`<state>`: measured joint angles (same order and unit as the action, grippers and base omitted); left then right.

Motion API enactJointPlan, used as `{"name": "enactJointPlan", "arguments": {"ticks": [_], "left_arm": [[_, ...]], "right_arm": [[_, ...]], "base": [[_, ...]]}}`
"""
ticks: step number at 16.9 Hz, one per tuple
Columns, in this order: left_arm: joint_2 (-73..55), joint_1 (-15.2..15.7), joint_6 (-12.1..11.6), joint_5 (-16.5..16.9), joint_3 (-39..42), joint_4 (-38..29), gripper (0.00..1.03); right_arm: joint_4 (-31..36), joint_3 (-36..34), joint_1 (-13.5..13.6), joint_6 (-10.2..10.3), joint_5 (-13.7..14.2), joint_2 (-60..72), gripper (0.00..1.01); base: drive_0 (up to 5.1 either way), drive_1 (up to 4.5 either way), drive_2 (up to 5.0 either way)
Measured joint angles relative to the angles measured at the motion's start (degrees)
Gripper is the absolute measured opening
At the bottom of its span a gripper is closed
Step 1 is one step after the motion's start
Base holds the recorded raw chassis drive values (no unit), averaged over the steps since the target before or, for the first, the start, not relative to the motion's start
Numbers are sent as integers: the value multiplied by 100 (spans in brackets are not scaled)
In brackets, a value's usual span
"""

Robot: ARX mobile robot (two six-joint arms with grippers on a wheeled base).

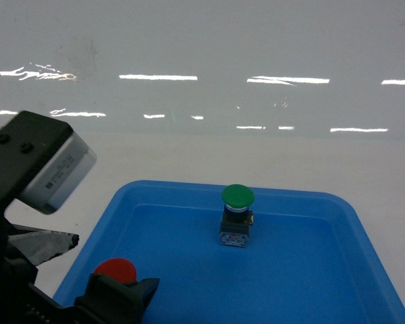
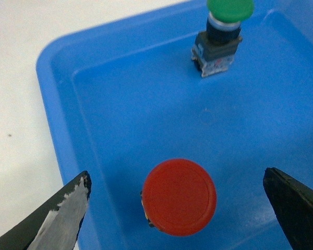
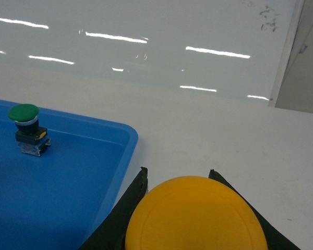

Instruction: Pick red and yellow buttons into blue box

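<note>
Overall progress: the red button is seen in the blue box, which is the shallow blue tray; only the yellow button's placement is judged to be outstanding.
Red button point(image 2: 179, 197): upright on the floor of the shallow blue tray point(image 2: 57, 125), near its left corner, not lifted.
Left gripper point(image 2: 190, 208): jaws spread wide apart, one on either side of the red cap, neither touching it.
Yellow button point(image 3: 195, 214): held up close to the right wrist camera, off the tray and above the white table point(image 3: 208, 130).
Right gripper point(image 3: 195, 208): fingers closed against both sides of the yellow cap, so this button is judged to be picked and awaiting carriage.
Green button point(image 1: 237, 214): standing upright in the far part of the tray, well apart from the red one; it is to be left alone.
Remaining: the yellow button is to be carried to the box and put in.
</note>
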<state>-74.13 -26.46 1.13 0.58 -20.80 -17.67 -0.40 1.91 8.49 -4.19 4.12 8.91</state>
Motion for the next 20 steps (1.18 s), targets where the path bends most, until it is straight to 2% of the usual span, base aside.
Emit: {"name": "enactJointPlan", "arguments": {"ticks": [1, 2, 3, 6, 10, 11, 15, 18, 20], "left_arm": [[-278, 2, 0, -2, -31, -94, 98], [-999, 28, -129, -76, -96, -667, 98], [-1285, 66, -168, -94, -138, -828, 98], [-2002, 199, -385, -63, -234, -1211, 98], [-2332, 203, -503, -9, -350, -1488, 98], [-2332, 203, -507, -13, -356, -1453, 94], [-2177, 181, -503, -17, -352, -1314, 58], [-1941, 284, -466, -13, -295, -1434, 32], [-1849, 385, -461, -2, -208, -1425, 31]], "right_arm": [[0, 0, 0, 0, 0, 0, 30], [0, 0, 0, 0, 0, 0, 30], [0, 0, 0, 0, 0, 0, 30], [0, 0, 0, 0, 0, 0, 30], [0, 0, 0, 0, 0, 0, 30], [0, 0, 0, 0, 0, 0, 30], [0, 0, 0, 0, 0, 0, 30], [0, 0, 0, 0, 0, 0, 30], [0, 0, 0, 0, 0, 0, 30]], "base": [[0, 0, 0], [0, 0, 0], [0, 0, 0], [0, 0, 0], [0, 0, 0], [0, 0, 0], [0, 0, 0], [0, 0, 0], [0, 0, 0]]}}
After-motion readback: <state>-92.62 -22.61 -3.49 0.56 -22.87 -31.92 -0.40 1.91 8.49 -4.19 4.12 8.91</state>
